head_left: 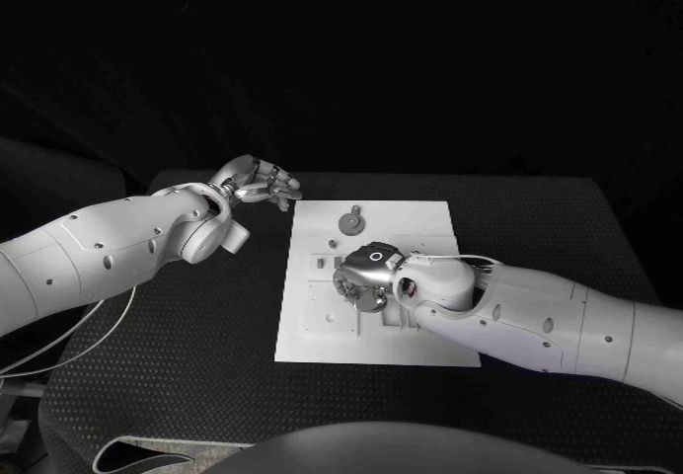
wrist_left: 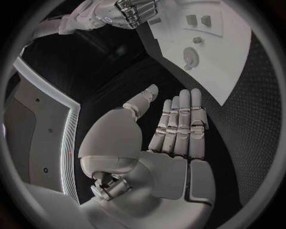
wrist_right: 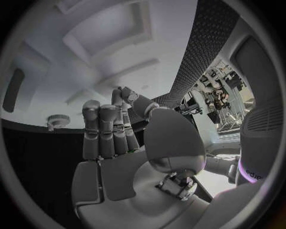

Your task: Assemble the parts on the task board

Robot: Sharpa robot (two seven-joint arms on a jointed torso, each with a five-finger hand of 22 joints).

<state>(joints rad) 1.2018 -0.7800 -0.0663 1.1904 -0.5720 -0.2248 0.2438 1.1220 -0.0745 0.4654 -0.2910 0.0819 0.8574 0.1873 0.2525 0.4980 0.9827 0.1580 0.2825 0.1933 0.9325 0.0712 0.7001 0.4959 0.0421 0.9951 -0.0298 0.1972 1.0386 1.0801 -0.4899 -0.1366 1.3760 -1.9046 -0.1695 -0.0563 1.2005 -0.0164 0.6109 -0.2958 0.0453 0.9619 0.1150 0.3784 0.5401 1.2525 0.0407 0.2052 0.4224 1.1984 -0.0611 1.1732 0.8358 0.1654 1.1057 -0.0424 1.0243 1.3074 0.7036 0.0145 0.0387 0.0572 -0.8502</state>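
The white task board (head_left: 427,222) lies in the middle of the black table. A grey round part with a short stem (head_left: 351,219) lies on its far half, also seen in the left wrist view (wrist_left: 190,56). My right hand (head_left: 367,272) hovers over the board's middle, fingers curled around a small part. A small knurled round part (wrist_right: 57,120) sits on the board just past its fingertips. My left hand (head_left: 260,185) hangs over the table by the board's far left corner, its fingers (wrist_left: 178,124) straight, side by side and empty.
The board (wrist_left: 238,57) has several shallow recesses and small raised blocks (wrist_left: 192,20) near the right hand (wrist_left: 134,12). Bare black table (head_left: 186,346) surrounds the board on every side. A thin cable (head_left: 86,331) runs under my left arm.
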